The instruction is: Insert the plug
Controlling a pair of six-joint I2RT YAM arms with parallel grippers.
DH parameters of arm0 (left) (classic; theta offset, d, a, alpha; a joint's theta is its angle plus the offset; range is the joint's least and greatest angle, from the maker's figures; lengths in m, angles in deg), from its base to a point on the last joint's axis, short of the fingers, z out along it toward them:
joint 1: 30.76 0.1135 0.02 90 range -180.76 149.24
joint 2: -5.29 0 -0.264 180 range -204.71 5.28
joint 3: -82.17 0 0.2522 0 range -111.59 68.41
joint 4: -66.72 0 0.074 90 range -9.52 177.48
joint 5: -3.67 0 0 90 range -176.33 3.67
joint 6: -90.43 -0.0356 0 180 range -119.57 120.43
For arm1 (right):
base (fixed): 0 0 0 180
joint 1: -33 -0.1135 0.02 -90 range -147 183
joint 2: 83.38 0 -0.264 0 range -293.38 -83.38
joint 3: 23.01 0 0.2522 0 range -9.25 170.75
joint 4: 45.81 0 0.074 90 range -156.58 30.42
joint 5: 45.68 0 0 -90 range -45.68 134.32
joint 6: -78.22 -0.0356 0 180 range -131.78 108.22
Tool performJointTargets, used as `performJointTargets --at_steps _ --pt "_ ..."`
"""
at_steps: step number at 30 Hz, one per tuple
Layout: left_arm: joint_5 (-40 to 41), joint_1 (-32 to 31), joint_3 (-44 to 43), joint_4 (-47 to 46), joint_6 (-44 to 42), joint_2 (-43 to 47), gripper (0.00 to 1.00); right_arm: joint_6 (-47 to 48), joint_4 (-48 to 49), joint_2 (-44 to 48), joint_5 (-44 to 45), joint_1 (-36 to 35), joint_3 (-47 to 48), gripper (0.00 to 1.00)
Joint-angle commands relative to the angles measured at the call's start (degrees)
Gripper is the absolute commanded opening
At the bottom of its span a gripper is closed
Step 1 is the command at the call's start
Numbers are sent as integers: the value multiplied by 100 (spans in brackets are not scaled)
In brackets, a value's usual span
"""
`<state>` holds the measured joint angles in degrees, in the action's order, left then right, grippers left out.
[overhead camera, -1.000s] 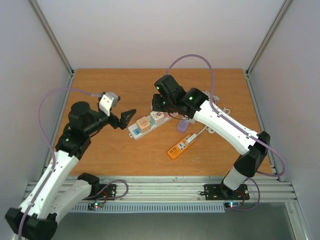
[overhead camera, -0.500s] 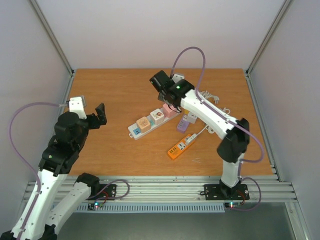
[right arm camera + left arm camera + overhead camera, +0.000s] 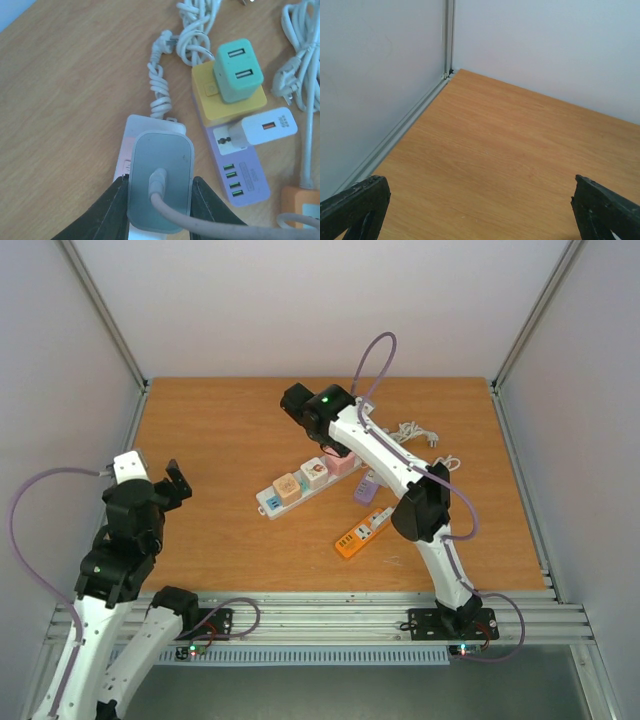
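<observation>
The right gripper (image 3: 159, 187) is closed on the plug (image 3: 160, 165), a grey block with rounded corners. Its two black fingers (image 3: 107, 212) press on the left and right sides of the block, and a pale cord comes out of the middle of the block and runs toward the lower right of the wrist view. The plug sits directly over one end of the white power strip (image 3: 150, 125), and it covers the strip's surface there. I cannot tell if its pins are fully inside the socket. A coiled white cable (image 3: 159, 87) leaves that same end of the strip. Just to the right lies a purple power strip (image 3: 240, 172) with a white charger (image 3: 262, 127) standing in it. Beyond that there is a yellow adapter (image 3: 220, 107) with a teal USB charger (image 3: 239, 70) on top. The corner of an orange power strip (image 3: 302, 202) shows at the lower right edge. From the top view, the right arm reaches far over the table (image 3: 220, 420) to the far end of the white strip, and the arm hides the plug there. The left gripper (image 3: 480, 200) is wide open and holds nothing. It is drawn back near the left edge of the table, well apart from all the strips.
</observation>
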<state>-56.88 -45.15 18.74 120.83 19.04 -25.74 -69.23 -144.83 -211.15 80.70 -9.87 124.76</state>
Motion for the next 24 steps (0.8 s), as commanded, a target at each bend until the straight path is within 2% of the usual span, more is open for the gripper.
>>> performJointTargets --at_steps 1,10,24 --pt "-117 97 115 -290 -47 0 99 -1181 -536 -204 144 -72 231 1" --pt "-259 211 115 -302 -51 -104 99 -1265 -460 -607 -66 -82 491 1" --pt "-304 261 168 -402 -156 -190 99 -1356 -507 -1132 97 -79 1031 1"
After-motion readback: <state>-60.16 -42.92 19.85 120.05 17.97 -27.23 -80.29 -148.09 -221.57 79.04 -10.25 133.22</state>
